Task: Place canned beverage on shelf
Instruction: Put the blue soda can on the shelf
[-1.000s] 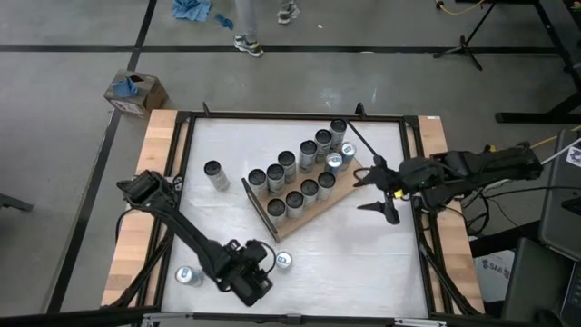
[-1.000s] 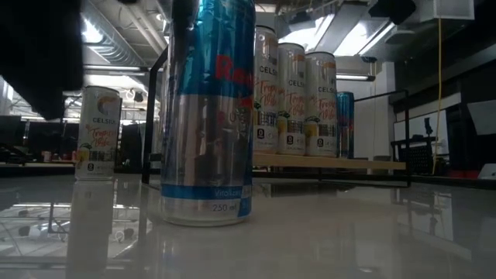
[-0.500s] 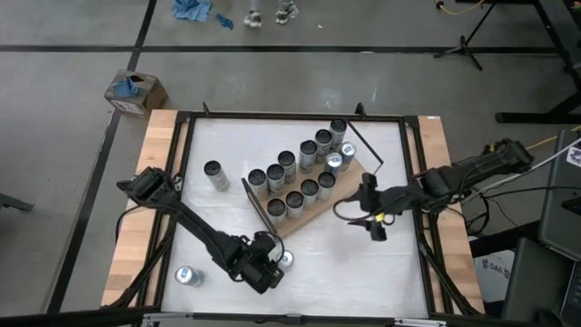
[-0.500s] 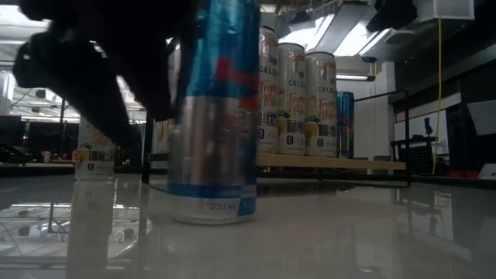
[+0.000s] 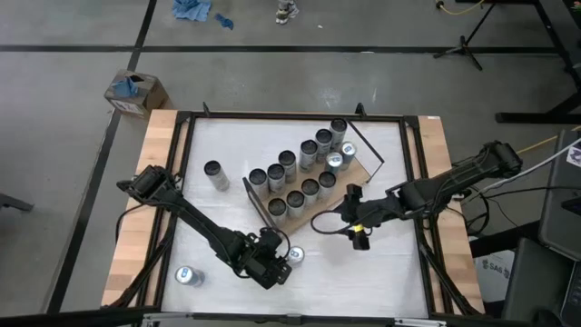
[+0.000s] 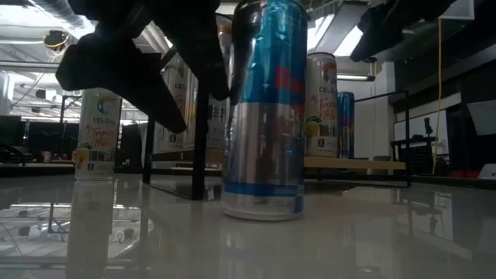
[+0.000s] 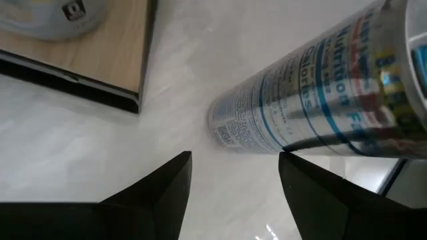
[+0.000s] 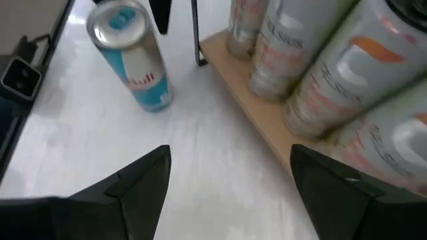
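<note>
The blue can (image 5: 295, 254) is standing upright on the white worktop (image 5: 381, 272), its long axis vertical, near the front and close to the shelf's (image 5: 338, 193) dark end panel. In the low view it is not leaning and nothing is pinching it. The left hand (image 5: 269, 261) is lying just beside the can, on the side away from the right arm. Its fingers (image 7: 155, 191) are standing apart with only bare worktop between them, and the can is sitting off to one side of that gap, so the hand is holding nothing. The right hand (image 5: 357, 223) is hovering near the shelf's front edge, also open and empty, farther from the can. The left arm is clearly the nearer one; it probably needs to bring its gap sideways around the can.
</note>
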You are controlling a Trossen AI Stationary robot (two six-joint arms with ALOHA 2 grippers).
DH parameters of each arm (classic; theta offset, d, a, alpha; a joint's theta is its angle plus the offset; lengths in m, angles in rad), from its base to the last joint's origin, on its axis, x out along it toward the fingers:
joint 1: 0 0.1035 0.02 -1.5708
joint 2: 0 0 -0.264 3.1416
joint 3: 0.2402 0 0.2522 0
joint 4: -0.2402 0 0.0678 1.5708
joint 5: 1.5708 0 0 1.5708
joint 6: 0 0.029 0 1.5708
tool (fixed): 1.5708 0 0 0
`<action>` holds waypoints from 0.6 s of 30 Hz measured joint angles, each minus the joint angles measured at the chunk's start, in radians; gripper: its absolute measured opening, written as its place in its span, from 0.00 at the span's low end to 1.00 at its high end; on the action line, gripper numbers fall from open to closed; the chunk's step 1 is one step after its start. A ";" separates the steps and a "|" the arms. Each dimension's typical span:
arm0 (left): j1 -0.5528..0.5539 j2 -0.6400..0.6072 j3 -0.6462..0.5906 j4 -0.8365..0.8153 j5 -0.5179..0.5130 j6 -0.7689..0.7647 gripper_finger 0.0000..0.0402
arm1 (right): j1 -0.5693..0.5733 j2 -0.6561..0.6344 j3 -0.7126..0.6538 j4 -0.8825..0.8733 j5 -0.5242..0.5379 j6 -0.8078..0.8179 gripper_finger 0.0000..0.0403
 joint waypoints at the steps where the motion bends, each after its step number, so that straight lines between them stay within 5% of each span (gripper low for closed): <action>1: 0.000 0.000 0.000 0.000 -0.008 0.001 0.55 | 0.000 0.007 0.000 0.015 0.000 0.004 0.74; 18: -0.044 0.000 0.000 -0.009 -0.027 0.003 0.55 | 0.078 0.118 0.000 0.195 0.026 0.088 0.74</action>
